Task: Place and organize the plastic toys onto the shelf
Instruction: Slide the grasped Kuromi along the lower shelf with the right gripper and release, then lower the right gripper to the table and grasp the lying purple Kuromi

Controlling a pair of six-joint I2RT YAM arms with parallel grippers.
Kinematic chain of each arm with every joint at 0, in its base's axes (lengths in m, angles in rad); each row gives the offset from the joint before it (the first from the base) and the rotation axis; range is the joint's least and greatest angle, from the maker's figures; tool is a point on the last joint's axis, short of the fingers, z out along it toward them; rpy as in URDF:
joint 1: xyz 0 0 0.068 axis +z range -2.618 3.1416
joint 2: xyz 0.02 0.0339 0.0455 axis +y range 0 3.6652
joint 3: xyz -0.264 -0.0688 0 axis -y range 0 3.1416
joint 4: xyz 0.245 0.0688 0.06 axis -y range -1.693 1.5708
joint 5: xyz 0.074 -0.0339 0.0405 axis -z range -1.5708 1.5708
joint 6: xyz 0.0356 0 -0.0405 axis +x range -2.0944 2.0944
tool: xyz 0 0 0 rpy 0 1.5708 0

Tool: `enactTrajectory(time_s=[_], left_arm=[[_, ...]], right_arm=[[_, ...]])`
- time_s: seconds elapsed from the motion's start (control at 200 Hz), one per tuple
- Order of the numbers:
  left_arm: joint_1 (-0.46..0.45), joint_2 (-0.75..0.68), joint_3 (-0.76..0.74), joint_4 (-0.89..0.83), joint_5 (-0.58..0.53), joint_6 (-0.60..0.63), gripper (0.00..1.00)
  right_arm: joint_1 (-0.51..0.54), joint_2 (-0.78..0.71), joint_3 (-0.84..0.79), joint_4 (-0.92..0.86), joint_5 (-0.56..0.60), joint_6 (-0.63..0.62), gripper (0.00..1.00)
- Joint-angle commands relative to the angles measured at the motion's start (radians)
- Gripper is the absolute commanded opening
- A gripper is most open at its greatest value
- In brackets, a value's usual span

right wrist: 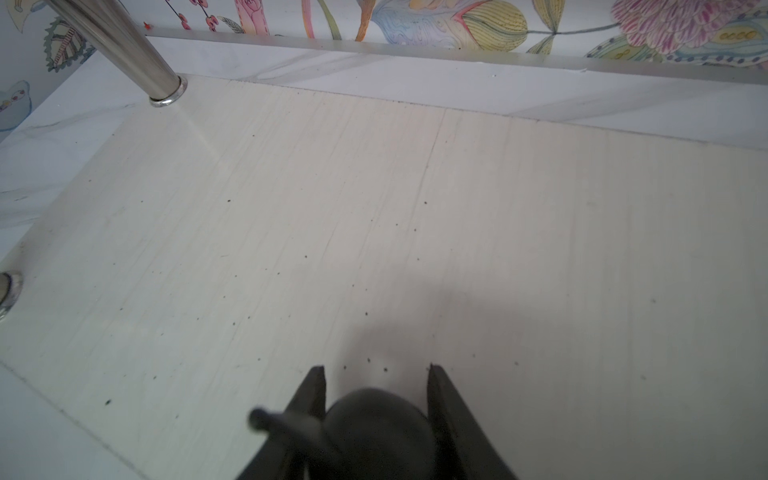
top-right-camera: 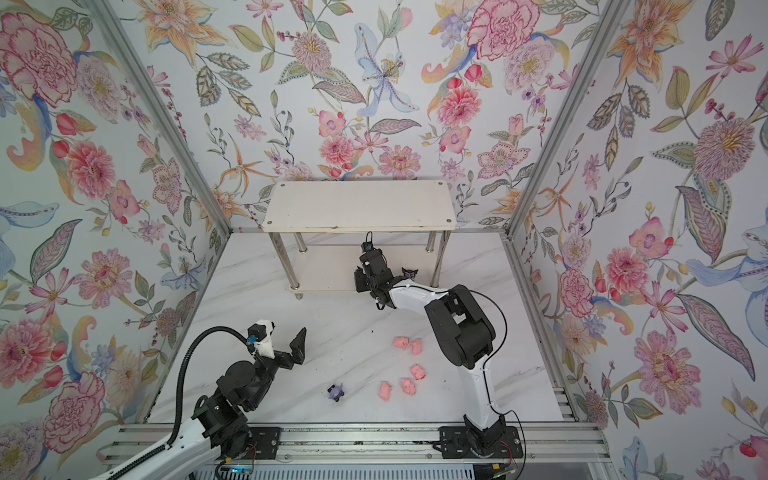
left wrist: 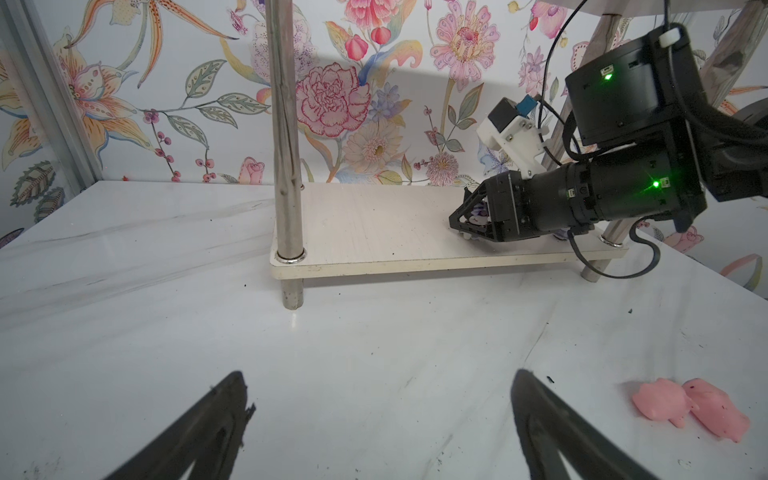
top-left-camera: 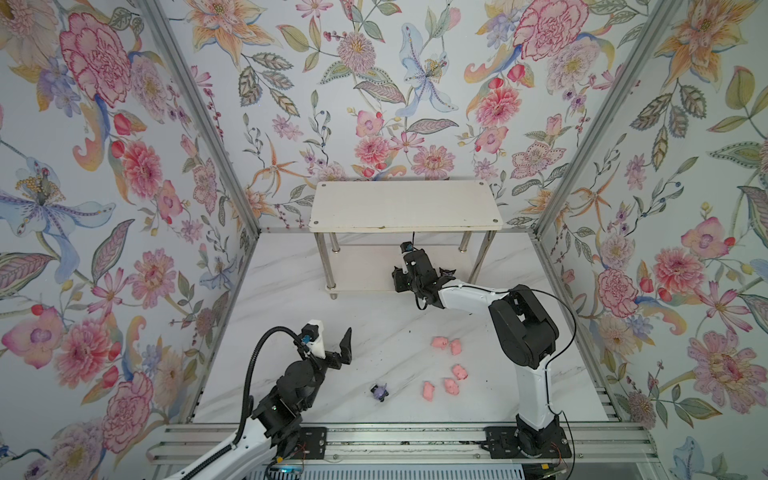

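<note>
Placement in hand: right pincer (right wrist: pixel 376 370) clasps a figurine (right wrist: pixel 374 417) over the shelf's lower board (right wrist: pixel 374 199), wanting a gentle release; left pincer (left wrist: pixel 379 374) gapes.

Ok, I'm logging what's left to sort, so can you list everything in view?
pink pigs: five, pink, loose on the table in front of the shelf
purple figurines: three, purple and white with black ears; one on the table, one on the shelf's lower board, one in the right hand
shelf: one, white boards on chrome legs, at the back; top board bare
table: one, white marble
wallpaper: floral, on three sides
left hand: one, black, open above the table, holding nothing
right hand: one, black, over the lower board, closed on a purple figurine
</note>
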Motion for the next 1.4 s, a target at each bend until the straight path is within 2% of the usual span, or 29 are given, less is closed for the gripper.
enactTrajectory(time_s=[0.0,0.29,0.445,0.696,0.876,1.101,1.396], left_arm=[[0.014,0.008,-0.013,0.02,0.018,0.002,0.99],[0.017,0.011,-0.014,0.021,0.022,0.001,0.99],[0.019,0.011,-0.015,0.022,0.024,0.002,0.99],[0.023,0.015,-0.015,0.026,0.025,-0.001,0.99],[0.026,0.016,-0.015,0.026,0.03,-0.001,0.99],[0.028,0.015,-0.017,0.026,0.029,-0.002,0.99],[0.034,0.006,-0.02,0.026,0.025,-0.005,0.99]], right_arm=[[-0.005,-0.047,-0.031,-0.014,-0.027,0.006,0.25],[-0.004,-0.057,-0.043,-0.031,-0.018,-0.002,0.25],[-0.005,-0.04,-0.03,-0.025,-0.023,0.002,0.37],[-0.004,-0.041,-0.026,-0.032,-0.015,-0.003,0.71],[-0.001,-0.08,-0.042,-0.035,0.005,-0.001,0.83],[-0.001,-0.213,-0.088,-0.043,0.04,0.008,0.87],[0.045,-0.413,-0.201,-0.071,0.052,0.014,0.87]])
